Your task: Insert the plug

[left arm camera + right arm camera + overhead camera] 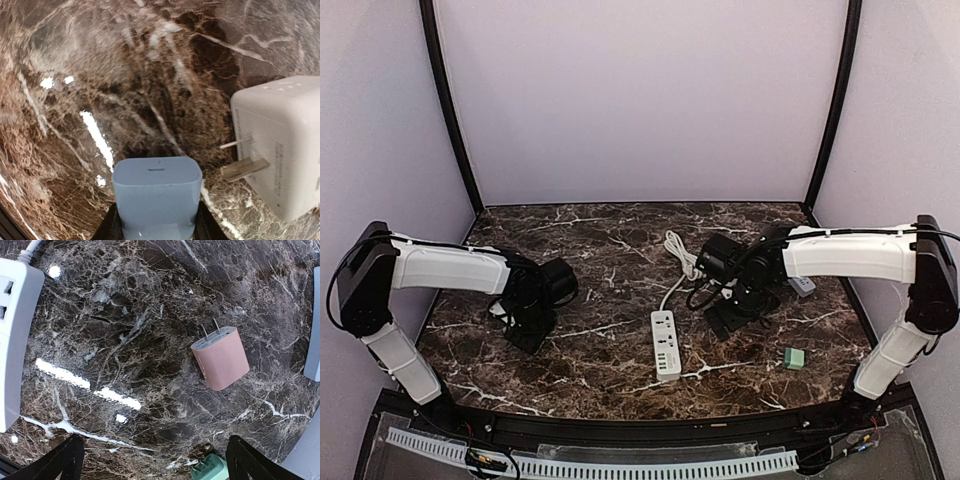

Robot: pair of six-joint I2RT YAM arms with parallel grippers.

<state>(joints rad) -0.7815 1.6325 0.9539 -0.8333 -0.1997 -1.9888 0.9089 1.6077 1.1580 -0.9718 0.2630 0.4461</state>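
A light blue plug [156, 190] sits between the black fingers [111, 227] of my left gripper [156, 222], which press on both its sides just above the marble; its prongs are hidden. This gripper [530, 330] hangs low at the table's left. A white power strip [666, 343] lies in the middle, its edge also at the left of the right wrist view [12, 340]. My right gripper [155, 455] hovers open over bare marble, right of the strip [728, 315]. A pink plug [220, 357] lies ahead of it, prongs pointing away.
A white plug [280, 145] with two prongs lies on its side just right of the blue one. A green plug [793, 357] lies at the right front, also by my right finger [210, 470]. A grey-blue adapter [802, 285] lies behind the right arm. The strip's cable [678, 255] coils toward the back.
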